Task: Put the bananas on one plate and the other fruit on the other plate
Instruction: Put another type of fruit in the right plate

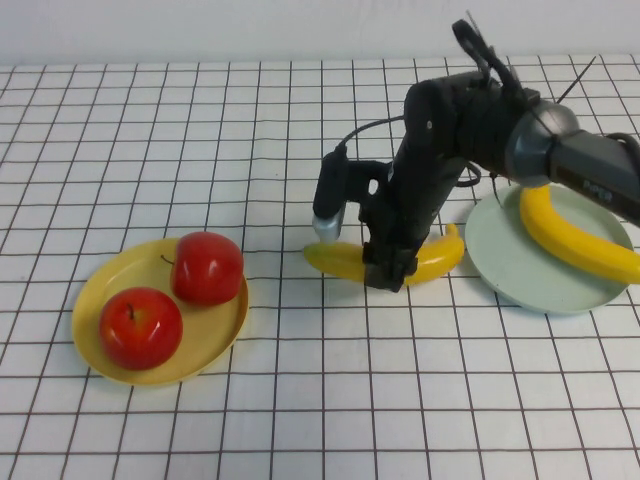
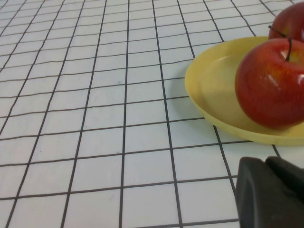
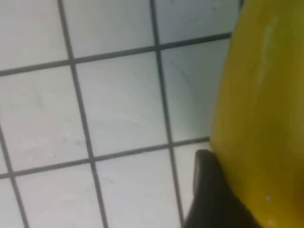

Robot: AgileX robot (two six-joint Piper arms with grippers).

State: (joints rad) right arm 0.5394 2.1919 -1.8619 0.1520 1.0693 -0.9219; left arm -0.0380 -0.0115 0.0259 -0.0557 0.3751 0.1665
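Observation:
Two red apples [image 1: 207, 267] [image 1: 140, 327] lie on the yellow plate [image 1: 92, 298] at the left. One banana [image 1: 575, 240] lies on the pale green plate [image 1: 497, 250] at the right. The other banana [image 1: 440, 258] is being lifted off the table between the plates. My right gripper [image 1: 390, 270] straddles its middle and is shut on it. In the right wrist view one dark finger [image 3: 209, 194] presses against the banana [image 3: 261, 109]. My left gripper [image 2: 266, 164] is shut and empty, just short of the yellow plate [image 2: 213, 90] and an apple [image 2: 270, 85]. It is out of the high view.
The table is a white cloth with a black grid [image 1: 200, 130]. My right arm [image 1: 470, 120] reaches in from the right over the green plate's left edge. A second apple [image 2: 292, 21] shows behind the first in the left wrist view.

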